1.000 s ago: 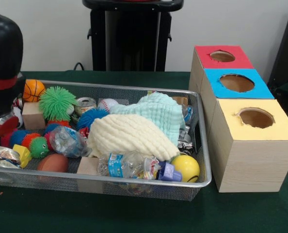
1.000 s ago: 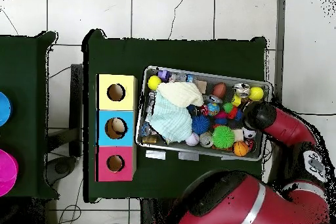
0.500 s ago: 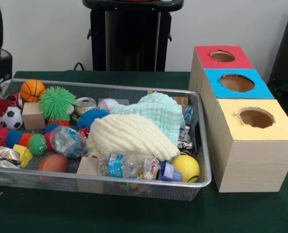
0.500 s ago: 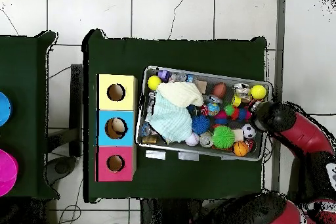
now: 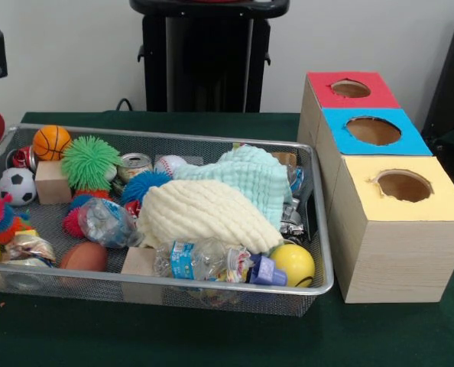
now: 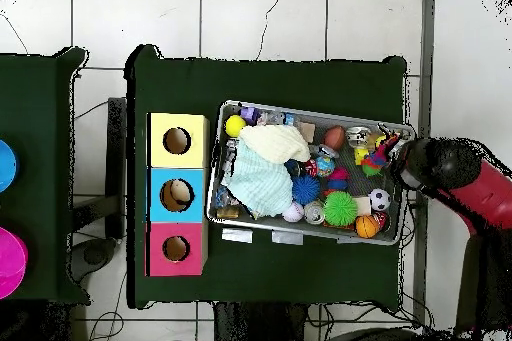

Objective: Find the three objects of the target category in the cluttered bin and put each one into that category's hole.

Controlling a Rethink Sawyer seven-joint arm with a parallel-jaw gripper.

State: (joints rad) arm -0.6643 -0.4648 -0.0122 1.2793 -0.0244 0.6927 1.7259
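At the right end of the bin (image 6: 300, 238), seen from above, the gripper (image 6: 408, 165) hangs by colourful spiky toys (image 6: 374, 156); I cannot tell its jaws.

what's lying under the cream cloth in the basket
The cream cloth overlaps the mint cloth behind it. A crushed plastic bottle shows at its near edge. Whatever lies beneath is covered.

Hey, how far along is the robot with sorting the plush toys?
Done: nothing evident; the red-topped hole shows no toy. In hand: the arm is at the bin's end; it grips the colourful spiky caterpillar. Left: the other plush toys among the clutter.
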